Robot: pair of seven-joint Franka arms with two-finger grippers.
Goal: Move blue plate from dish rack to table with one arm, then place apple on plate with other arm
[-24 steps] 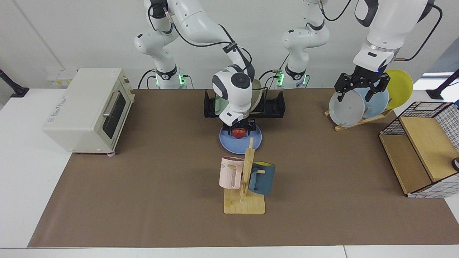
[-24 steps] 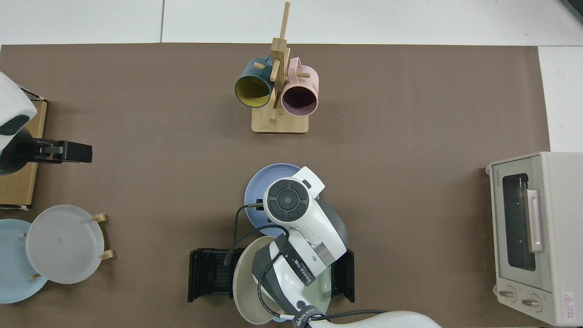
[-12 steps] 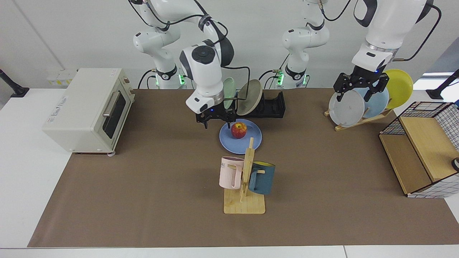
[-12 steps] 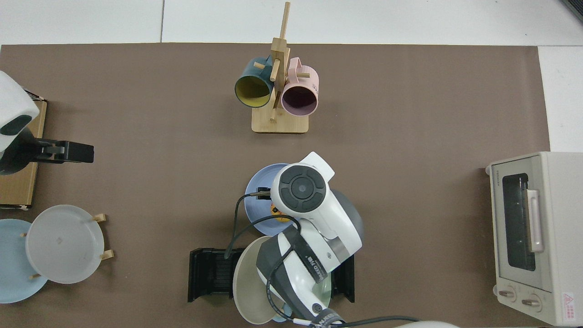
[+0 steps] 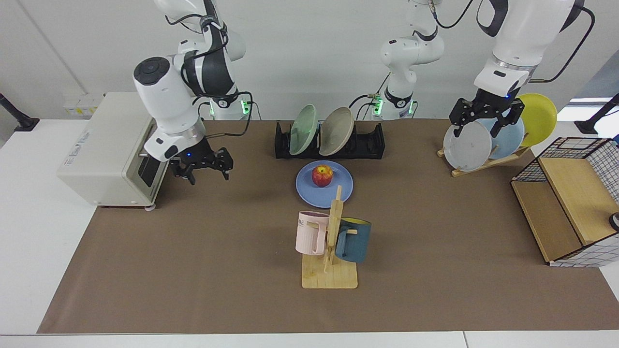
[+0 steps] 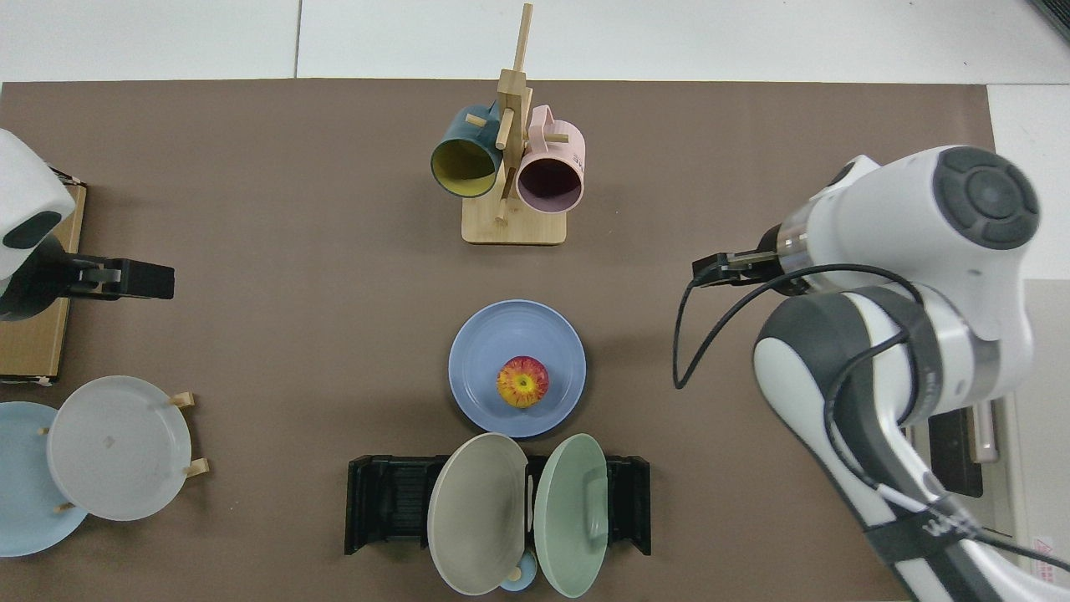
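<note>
Sitting near the middle of the blue plate (image 5: 324, 184), the apple (image 5: 322, 175) shows its red-and-yellow top to the overhead camera, stem dimple up, and the plate lies flat on the brown mat of the table (image 5: 193, 270), just in front of the dish rack (image 5: 372, 143) at the centre of the frame. From here both steps look done to me. The right gripper (image 5: 201, 166) hangs at the left of the facing view, beside the toaster oven (image 5: 111, 147), its fingers spread and holding nothing. The left gripper (image 5: 486, 117) hovers at the upper right, over the grey plate (image 5: 466, 146) on the wooden plate stand (image 5: 488, 163), splayed apart and empty too; that arm looks to be waiting. If the apple needed shifting, I would judge it firm, smooth and round, light enough for two fingers but apt to roll, so a pinch across its widest part from above seems safest. The plate looks stiff and matte, probably fairly light, and, lying flat, offers only its shallow raised rim for a hold; tilting it would likely send the apple rolling off. A pale green plate (image 5: 302, 129) and a beige plate (image 5: 335, 131) stand tilted in the rack's slots, and a mug tree (image 5: 331, 251) with two mugs stands near the plate's front edge.
</note>
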